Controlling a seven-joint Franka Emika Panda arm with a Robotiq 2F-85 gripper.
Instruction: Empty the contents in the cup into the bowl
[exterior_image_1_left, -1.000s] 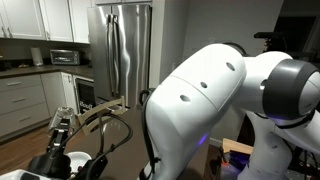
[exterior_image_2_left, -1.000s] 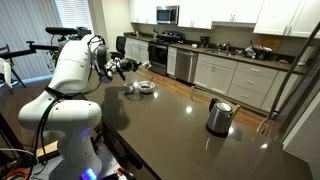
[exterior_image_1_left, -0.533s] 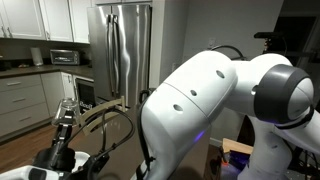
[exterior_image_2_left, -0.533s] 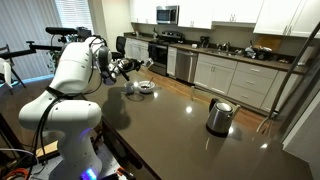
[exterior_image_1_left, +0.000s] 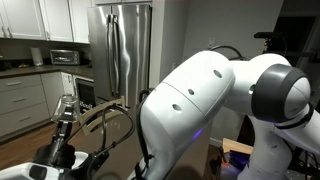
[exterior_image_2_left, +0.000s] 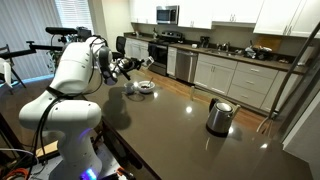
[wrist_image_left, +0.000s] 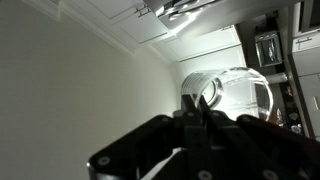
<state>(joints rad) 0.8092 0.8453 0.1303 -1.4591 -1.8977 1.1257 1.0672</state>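
Note:
My gripper (exterior_image_2_left: 131, 68) is shut on the rim of the cup (exterior_image_2_left: 144, 63), a small clear glass. It holds the cup tilted in the air above the white bowl (exterior_image_2_left: 144, 87) on the dark countertop. In the wrist view the two fingers (wrist_image_left: 197, 106) pinch the cup's wall (wrist_image_left: 240, 95), and the cup lies on its side against the kitchen cabinets. In an exterior view the gripper (exterior_image_1_left: 62, 125) and cup (exterior_image_1_left: 67, 102) show at the lower left. I cannot make out the contents in the cup or in the bowl.
A steel kettle (exterior_image_2_left: 218, 116) with a black handle stands on the dark countertop (exterior_image_2_left: 170, 125), well away from the bowl. Kitchen cabinets and a stove (exterior_image_2_left: 160, 55) line the far wall. A steel fridge (exterior_image_1_left: 125, 50) stands behind the arm.
The gripper has risen a little with the cup and tilted it further over the bowl. The bowl and kettle have not moved.

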